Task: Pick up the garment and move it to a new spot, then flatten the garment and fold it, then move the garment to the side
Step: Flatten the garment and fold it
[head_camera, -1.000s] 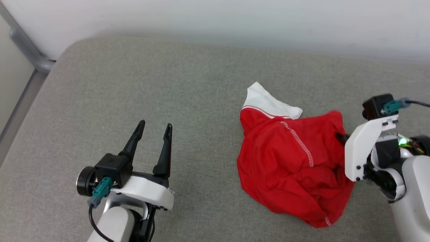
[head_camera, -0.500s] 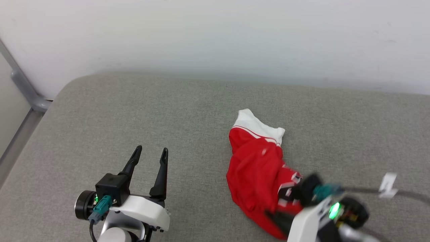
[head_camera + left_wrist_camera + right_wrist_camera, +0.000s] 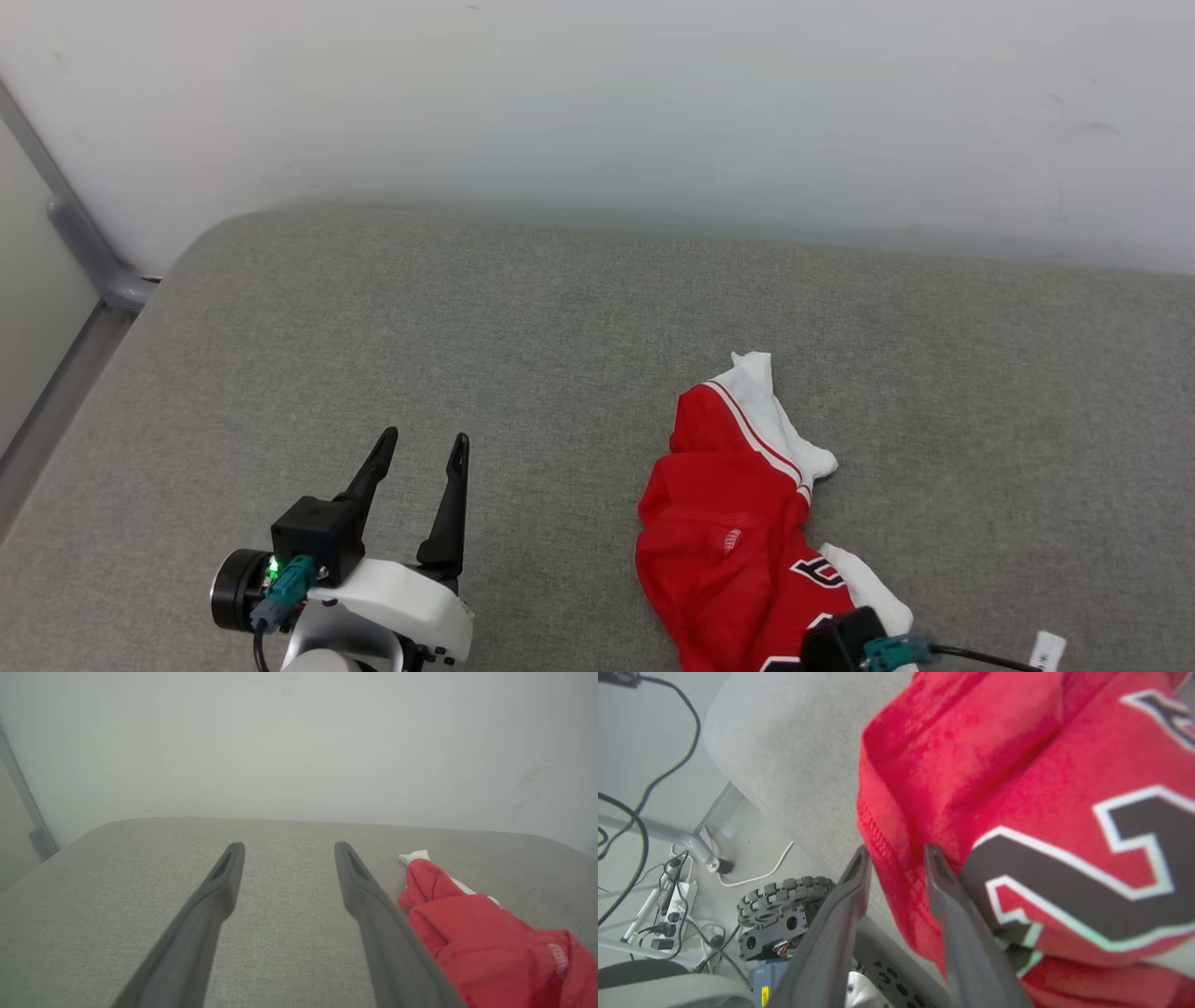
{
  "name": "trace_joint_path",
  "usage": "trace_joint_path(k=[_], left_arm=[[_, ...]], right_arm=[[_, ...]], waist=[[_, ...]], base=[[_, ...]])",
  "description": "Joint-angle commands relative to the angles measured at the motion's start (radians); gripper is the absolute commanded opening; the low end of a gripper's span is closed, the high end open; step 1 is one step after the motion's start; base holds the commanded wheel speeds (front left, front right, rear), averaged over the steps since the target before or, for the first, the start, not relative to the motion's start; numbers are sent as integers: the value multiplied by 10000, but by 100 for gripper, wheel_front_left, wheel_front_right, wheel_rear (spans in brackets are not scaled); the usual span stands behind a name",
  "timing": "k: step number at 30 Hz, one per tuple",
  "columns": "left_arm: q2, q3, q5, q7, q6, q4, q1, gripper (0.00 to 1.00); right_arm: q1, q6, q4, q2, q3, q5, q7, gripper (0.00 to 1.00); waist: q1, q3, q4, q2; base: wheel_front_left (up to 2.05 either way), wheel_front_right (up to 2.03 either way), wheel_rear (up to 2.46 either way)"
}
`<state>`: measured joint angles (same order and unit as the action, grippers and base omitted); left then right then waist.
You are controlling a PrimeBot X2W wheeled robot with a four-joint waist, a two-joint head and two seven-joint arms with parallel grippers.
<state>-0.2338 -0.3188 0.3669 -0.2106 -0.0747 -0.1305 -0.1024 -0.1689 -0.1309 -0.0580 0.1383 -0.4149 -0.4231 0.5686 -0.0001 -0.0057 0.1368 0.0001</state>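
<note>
The left end effector (image 3: 425, 437) hovers released over the grey counter (image 3: 373, 327). To its right the garment (image 3: 728, 532) lies crumpled near the front edge. The right wrist view adds the right end effector (image 3: 896, 850), slightly parted at the red hem, grip unclear, with a wheel (image 3: 784, 893) and cables (image 3: 644, 788) below.

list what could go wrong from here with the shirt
1. The garment lies bunched by the grey surface's near edge, floor and a wheel below; it may slide off.
2. Its hem sits between the right gripper's narrowly parted fingers; pulling away could drag it.
3. The left gripper, open, is apart from it, so flattening may start one-handed.
</note>
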Motion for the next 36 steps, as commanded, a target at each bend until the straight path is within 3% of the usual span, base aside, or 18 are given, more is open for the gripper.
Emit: trace_joint_path(k=[1,9,15,20,25,30,36], left_arm=[[-28,8,60,11,-50,3,145,100],[-79,52,106,-11,-183,86,207,100],[-116,114,105,-53,-288,191,56,100],[-92,142,108,-160,-230,296,-256,100],[51,88,34,-325,-137,318,-671,100],[226,23,-24,-453,24,308,-1100,100],[454,45,-99,-520,149,254,-1431,100]], right_arm=[[122,3,-176,-107,94,110,-704,100],[455,3,-397,-510,1113,310,-4228,100],[989,3,282,-743,2935,729,-4623,100],[2122,3,1209,-421,4418,1063,-3894,100],[3557,3,2362,298,4818,1136,-2024,100],[4938,5,3110,986,4075,885,387,100],[6210,3,3592,1456,2863,625,1687,100]], waist=[[1,-24,-5,-1],[1,-73,-48,-1],[1,75,-20,-1],[1,639,162,-1],[1,1321,442,-1],[1,1920,793,-1],[1,2366,1083,-1]], base=[[0,0,0],[0,0,0],[0,0,0],[0,0,0],[0,0,0],[0,0,0],[0,0,0]])
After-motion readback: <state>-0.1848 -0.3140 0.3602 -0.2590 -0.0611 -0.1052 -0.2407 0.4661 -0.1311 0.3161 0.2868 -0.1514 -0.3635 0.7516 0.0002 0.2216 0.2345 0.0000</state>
